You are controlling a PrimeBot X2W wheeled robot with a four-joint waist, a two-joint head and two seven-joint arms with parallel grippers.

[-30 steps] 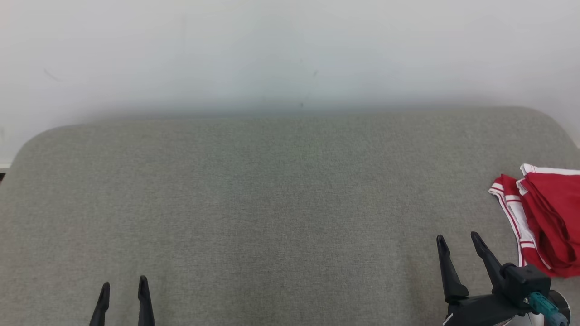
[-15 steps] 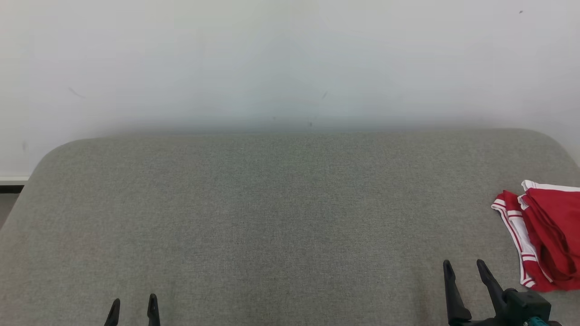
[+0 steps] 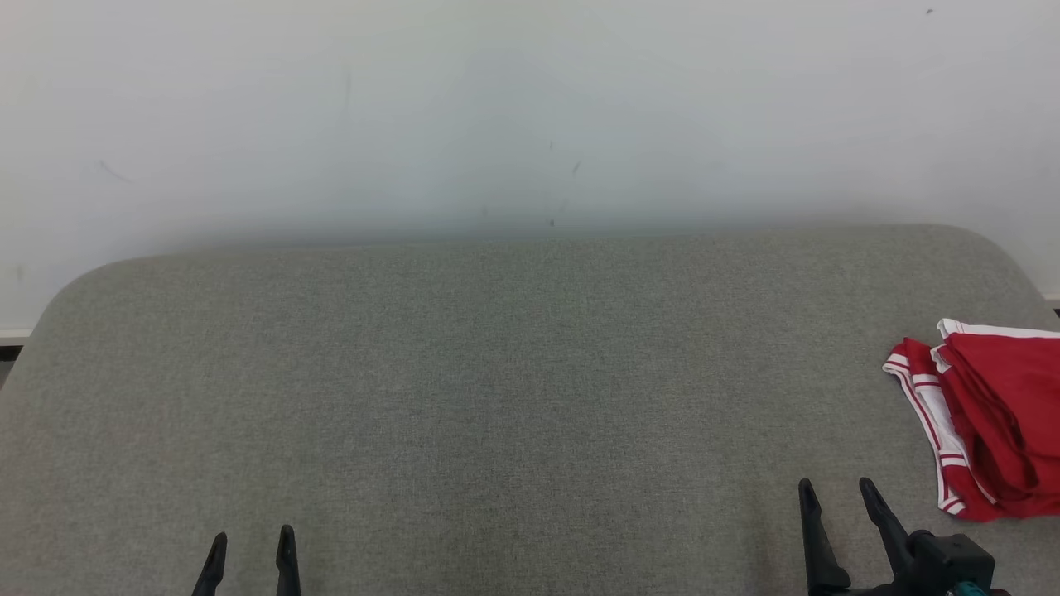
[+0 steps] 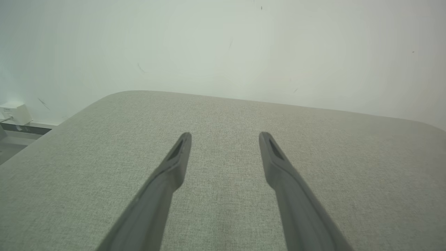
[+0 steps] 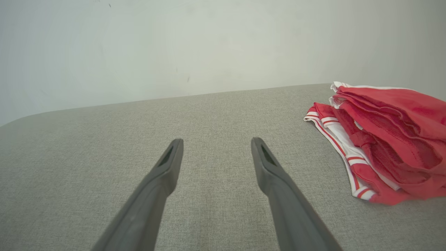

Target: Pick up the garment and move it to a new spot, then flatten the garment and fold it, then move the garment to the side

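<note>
Left jaws and right jaws both gape wide, pointing forward.

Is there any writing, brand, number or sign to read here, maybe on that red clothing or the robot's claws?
None: no text can be read anywhere.
The red garment has white stripes but no lettering.
The left gripper and right gripper are plain dark.
The small white box by the wall is too small to show any label.

Red garment (image 3: 990, 422) w/ white trim — folded, at surface's right edge.
</note>
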